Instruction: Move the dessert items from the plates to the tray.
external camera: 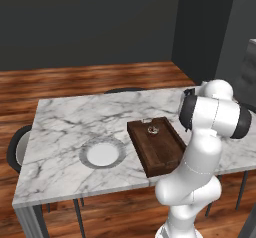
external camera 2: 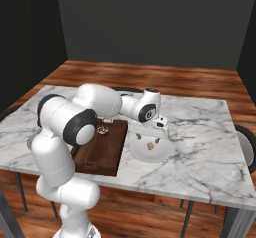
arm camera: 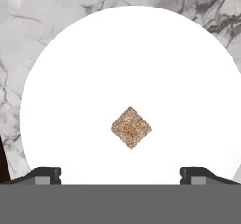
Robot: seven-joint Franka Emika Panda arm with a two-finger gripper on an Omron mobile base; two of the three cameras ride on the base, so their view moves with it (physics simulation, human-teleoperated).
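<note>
A small tan speckled cookie piece [arm camera: 131, 127] lies near the middle of a white plate [arm camera: 132, 53]. My gripper [arm camera: 120, 175] hangs open right above it, one fingertip on each side and nothing between them. From the right base view the gripper [external camera 2: 150, 138] hovers over that plate [external camera 2: 137, 153] with the cookie [external camera 2: 149, 145] under it. Left of it lies the dark brown tray [external camera 2: 107, 154], and the tiny cupcake [external camera 2: 103, 130] sits at its far end. The left base view shows the tray [external camera: 160, 154], the cupcake [external camera: 152, 129] and a second, bare grey-rimmed plate [external camera: 102, 153].
Everything stands on a marble table [external camera: 65, 117] over a wooden floor. A chair [external camera: 17, 147] is tucked in at the table's left end and another chair [external camera 2: 247, 147] at the right end. My own arm [external camera: 200, 147] blocks the right plate in the left base view.
</note>
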